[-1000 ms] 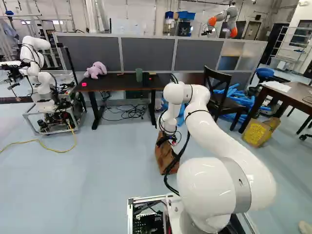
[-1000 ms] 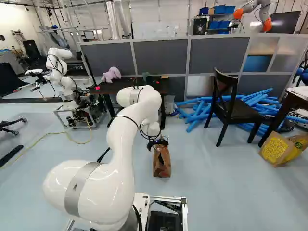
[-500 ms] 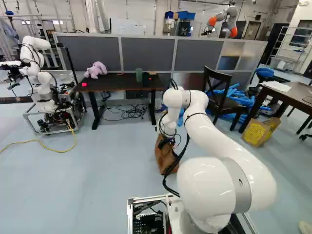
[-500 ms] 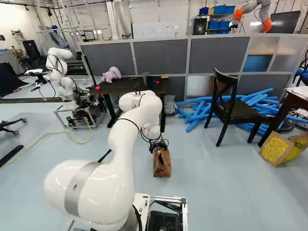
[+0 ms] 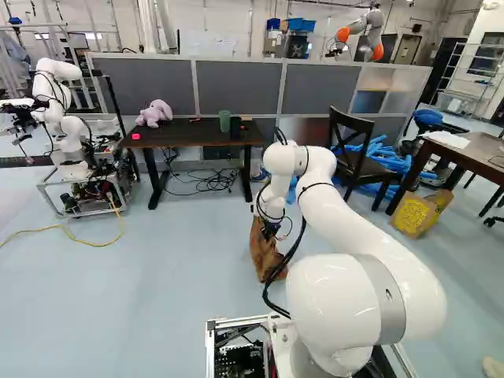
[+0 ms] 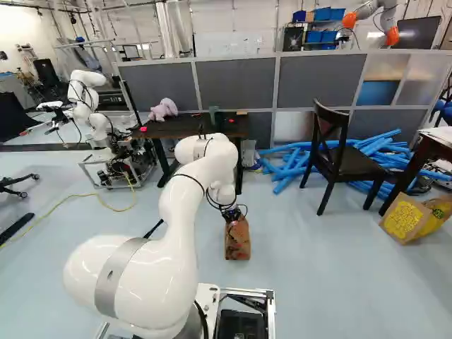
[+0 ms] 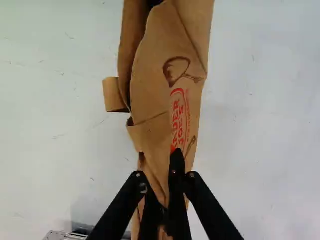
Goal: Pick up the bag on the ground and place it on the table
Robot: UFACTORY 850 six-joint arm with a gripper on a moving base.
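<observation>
Left base view: on the pale floor point(image 5: 157, 299), the white arm point(image 5: 362, 228) fills right of centre. The dark bench point(image 5: 185, 135), likely the goal, spans upper left, ahead and left of the hand point(image 7: 160, 154). The brown bag point(image 5: 261, 253) stands near centre, its top's long axis running out ahead from the hand, which looks narrow, pinching a paper fold. Lifting should precede swinging left.

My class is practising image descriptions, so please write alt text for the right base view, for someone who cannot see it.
A white robot arm reaches down, its hand at the top of a brown paper bag on the floor. Beyond stand a dark table with a purple soft toy, a dark chair and a pile of blue tubes.
</observation>
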